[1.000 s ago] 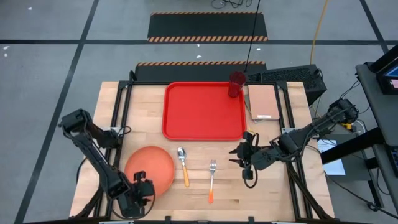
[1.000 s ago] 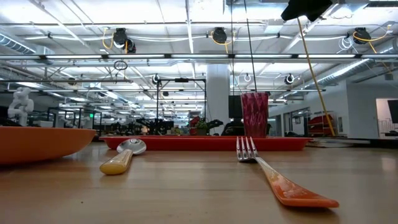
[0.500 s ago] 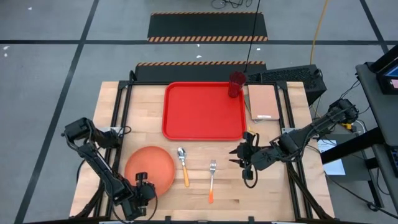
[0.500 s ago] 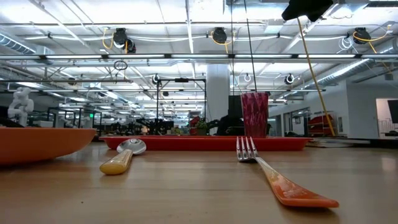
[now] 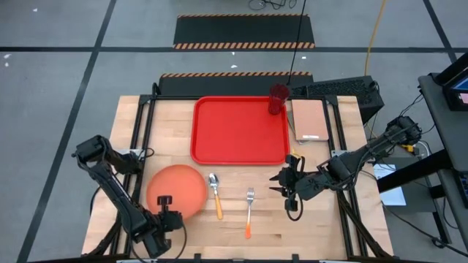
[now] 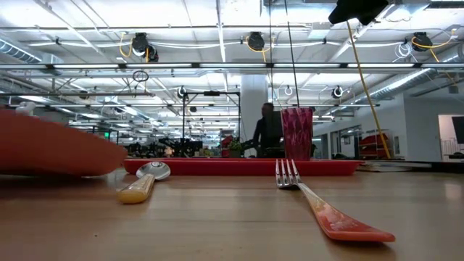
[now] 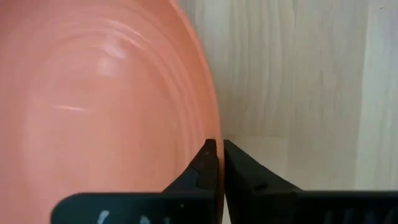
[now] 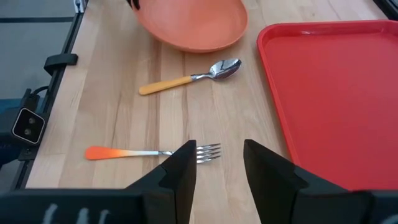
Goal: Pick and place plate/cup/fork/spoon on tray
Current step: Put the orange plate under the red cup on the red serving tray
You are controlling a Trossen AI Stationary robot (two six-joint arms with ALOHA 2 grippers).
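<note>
Left wrist view: my left gripper (image 7: 216,149) had fingers pinched on plate (image 7: 106,106) rim at near table edge. Plate rode tilted, clear of wood in low view. Judged: keep squeeze firm, thin rim could slip; lift higher before swinging over spoon (image 5: 214,191). Fork (image 5: 249,208) lay just beside spoon. My right gripper (image 5: 282,184) waited past fork, fingers apart, holding nothing. Beyond: tray (image 5: 240,130), bare centre for plate; cup (image 5: 277,98) stood at its far right corner.

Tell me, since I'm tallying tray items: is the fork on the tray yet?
No, the fork lies on the bare wooden table, in front of the red tray.
</note>
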